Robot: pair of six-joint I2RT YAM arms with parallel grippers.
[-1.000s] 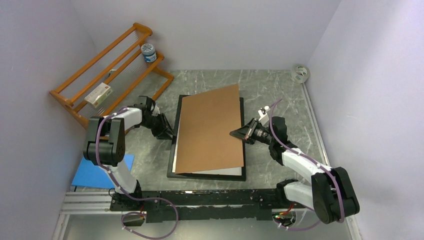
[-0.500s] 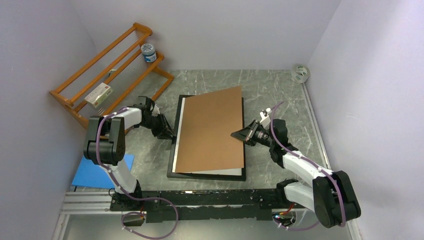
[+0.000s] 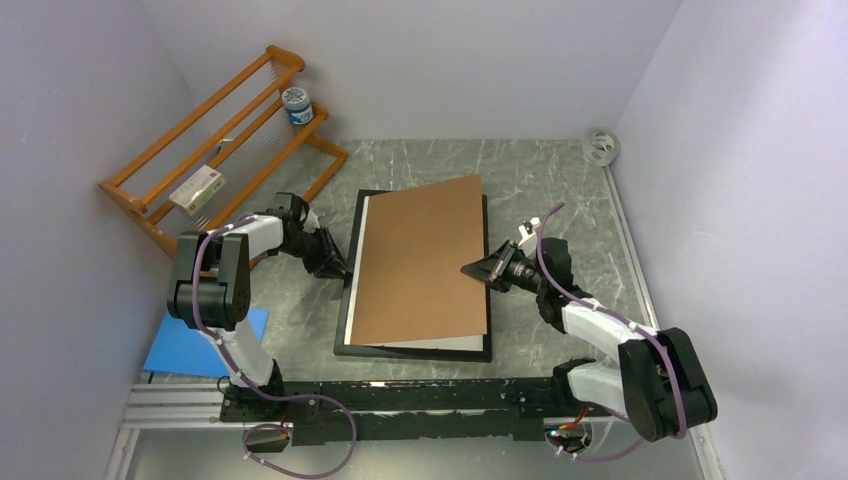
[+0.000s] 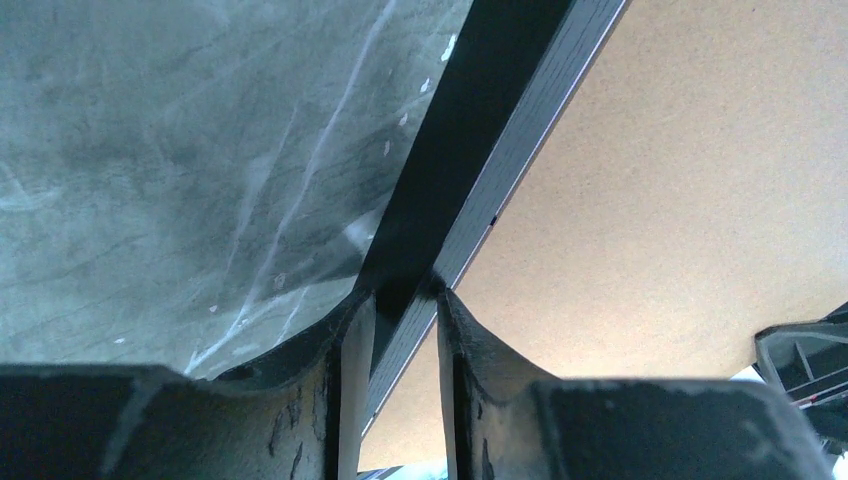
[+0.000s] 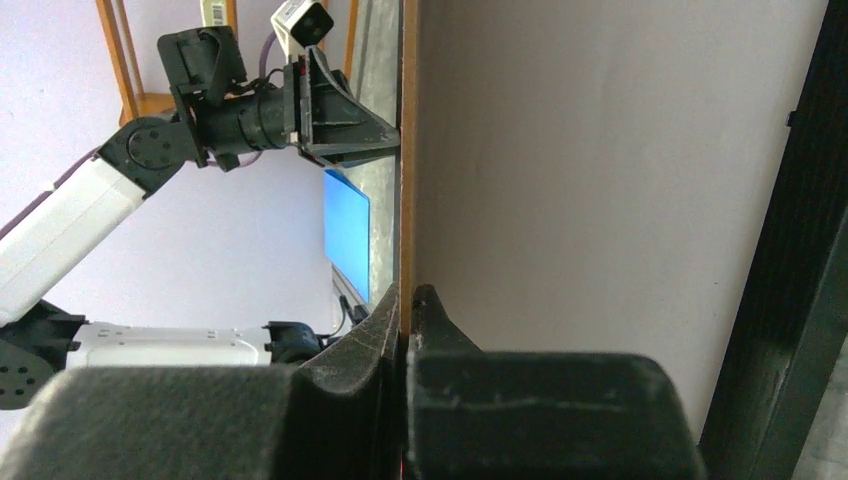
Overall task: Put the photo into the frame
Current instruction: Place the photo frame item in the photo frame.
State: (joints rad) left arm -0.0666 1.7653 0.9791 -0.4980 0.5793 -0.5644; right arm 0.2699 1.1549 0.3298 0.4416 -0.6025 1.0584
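Note:
The black frame (image 3: 415,353) lies flat in the middle of the table. A white sheet, the photo's (image 3: 440,343) plain back, shows inside it along the left and near edges. A brown backing board (image 3: 420,260) lies askew over both. My right gripper (image 3: 468,268) is shut on the board's right edge (image 5: 408,150), pinching it thinly between the fingers (image 5: 405,295). At the frame's left rail (image 4: 480,90), my left gripper (image 4: 405,295) straddles the rail and is shut on it, both fingertips touching it. The photo's printed side is hidden.
An orange wooden rack (image 3: 215,150) stands at the back left, holding a jar (image 3: 297,103) and a small box (image 3: 197,188). A blue sheet (image 3: 200,345) lies near the left arm's base. A tape roll (image 3: 600,146) sits in the back right corner. Walls close in on three sides.
The right arm has shifted a little and the board's far right corner has moved slightly right. The left jaws have narrowed onto the frame's rail.

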